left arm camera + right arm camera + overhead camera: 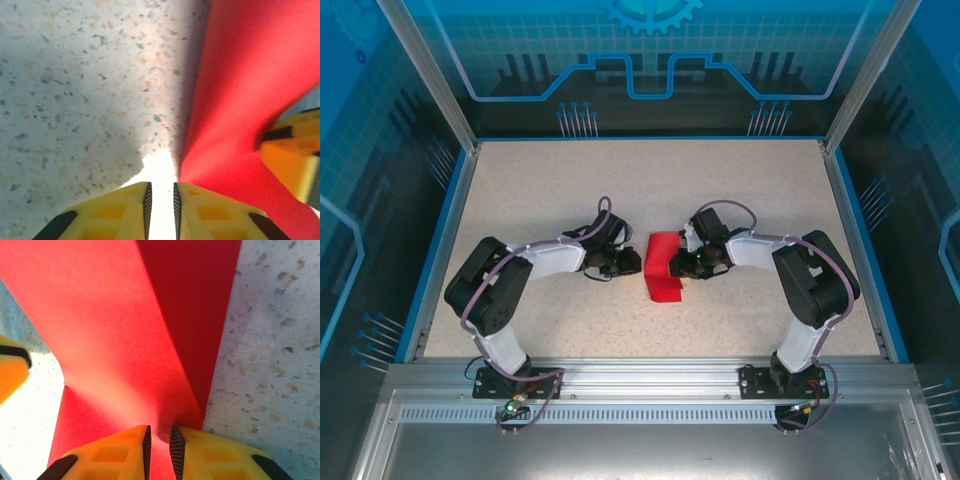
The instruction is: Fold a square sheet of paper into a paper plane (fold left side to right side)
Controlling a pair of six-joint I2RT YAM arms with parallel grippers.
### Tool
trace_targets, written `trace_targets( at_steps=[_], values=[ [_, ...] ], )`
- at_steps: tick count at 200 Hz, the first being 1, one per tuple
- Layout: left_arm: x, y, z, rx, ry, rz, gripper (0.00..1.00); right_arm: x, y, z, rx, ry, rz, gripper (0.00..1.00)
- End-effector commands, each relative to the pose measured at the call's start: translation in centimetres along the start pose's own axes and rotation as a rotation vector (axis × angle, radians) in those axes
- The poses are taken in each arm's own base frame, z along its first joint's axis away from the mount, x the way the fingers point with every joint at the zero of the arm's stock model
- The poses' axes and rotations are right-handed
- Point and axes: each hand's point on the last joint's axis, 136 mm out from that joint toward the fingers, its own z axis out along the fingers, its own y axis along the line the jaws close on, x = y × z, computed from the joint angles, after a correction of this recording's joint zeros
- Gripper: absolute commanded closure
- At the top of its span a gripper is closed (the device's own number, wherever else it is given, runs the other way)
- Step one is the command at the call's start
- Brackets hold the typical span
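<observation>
No word, number, brand or label is legible in any view. The only sign is a light-blue gear emblem [650, 12] at the top of the translucent blue back panel [740, 60], with a circuit-like line graphic [650, 95] under it.

The square sheet of paper [664, 272] is bright red and lies at the table's centre. It is partly folded, not flat. One portion curves up off the surface, and a straight crease divides its panels.
</observation>
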Motion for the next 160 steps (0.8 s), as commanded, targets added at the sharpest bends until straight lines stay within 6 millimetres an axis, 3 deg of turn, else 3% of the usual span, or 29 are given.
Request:
trace_targets(
  at_steps=[1, 25, 41, 75, 110, 137, 150, 152, 160],
  values=[
    [-0.4, -3.1, -1.1, 0.108, -0.038, 0.037, 0.79, 5.0, -3.9, 1.6, 0.151, 0.168, 0.065, 0.77],
    [0.2, -5.8, -0.1, 0.173, -0.003, 0.078, 0.79, 5.0, -3.9, 1.7, 0.151, 0.167, 0.065, 0.77],
    [0.6, -6.5, 1.1, 0.179, 0.018, 0.083, 0.79, 5.0, -3.8, 1.7, 0.151, 0.17, 0.063, 0.77],
    [1.7, -5.6, 3.8, 0.136, 0.06, 0.058, 0.8, 4.9, -3.3, 1.6, 0.129, 0.164, 0.069, 0.77],
    [3.0, -3.9, 4.8, 0.079, 0.09, 0.038, 0.8, 3.9, -1.8, 1.2, 0.069, 0.128, 0.056, 0.77],
    [3.9, -2.6, 5.0, 0.045, 0.105, 0.025, 0.8, 1.4, 0.7, -0.5, -0.038, 0.037, 0.01, 0.76],
    [4.0, -2.3, 5.2, 0.038, 0.11, 0.022, 0.8, 0.5, 1.0, -1.5, -0.052, 0.002, 0.003, 0.76],
    [4.1, -2.3, 5.2, 0.037, 0.111, 0.022, 0.8, -0.6, 1.6, -1.9, -0.064, -0.023, -0.012, 0.76],
    [4.1, -2.3, 5.2, 0.038, 0.111, 0.022, 0.8, -1.5, 2.1, -2.6, -0.078, -0.051, -0.026, 0.76]
  ],
)
